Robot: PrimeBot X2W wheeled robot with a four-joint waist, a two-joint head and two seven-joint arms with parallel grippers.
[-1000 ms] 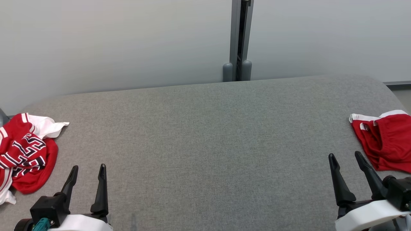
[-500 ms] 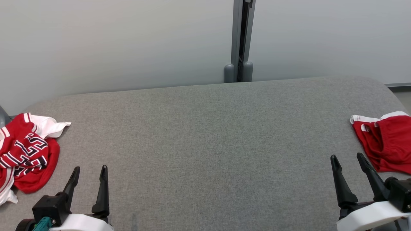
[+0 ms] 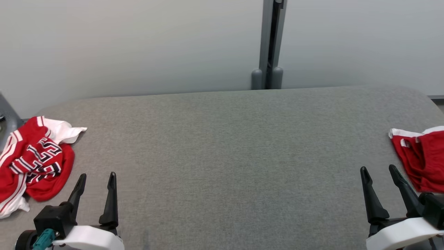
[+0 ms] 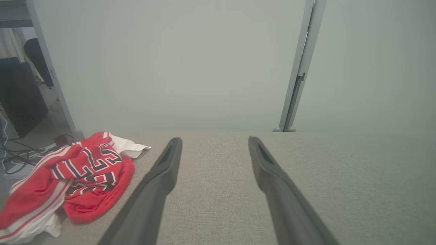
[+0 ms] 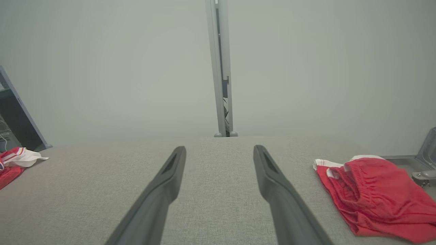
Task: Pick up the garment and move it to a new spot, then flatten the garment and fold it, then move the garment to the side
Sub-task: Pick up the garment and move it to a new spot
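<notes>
A crumpled jersey (image 3: 34,166) lay at the left end of the table (image 3: 222,156), on its top, just outside the left gripper (image 3: 97,176) and not touching it. It was a soft heap of smooth red cloth with white stripes and bold black-and-white lettering, too folded over to read. The heap's long axis ran from the near left corner towards the far middle, and a loose white flap at its far end pointed inward across the table. Its near edge was cut off by the frame in the head view and the left wrist view, so the full outline could not be made out.

The table top was a flat, coarse-woven grey fabric with rounded corners. At its right end lay red mesh shorts (image 3: 423,156) with a ribbed waistband and white trim, partly cut off at the frame edge, close beside the right gripper (image 3: 378,169).

Both grippers hung over the near edge with their tapered dark fingers spread apart, holding nothing. Behind stood pale matte wall panels and a grey metal post (image 3: 269,41).
</notes>
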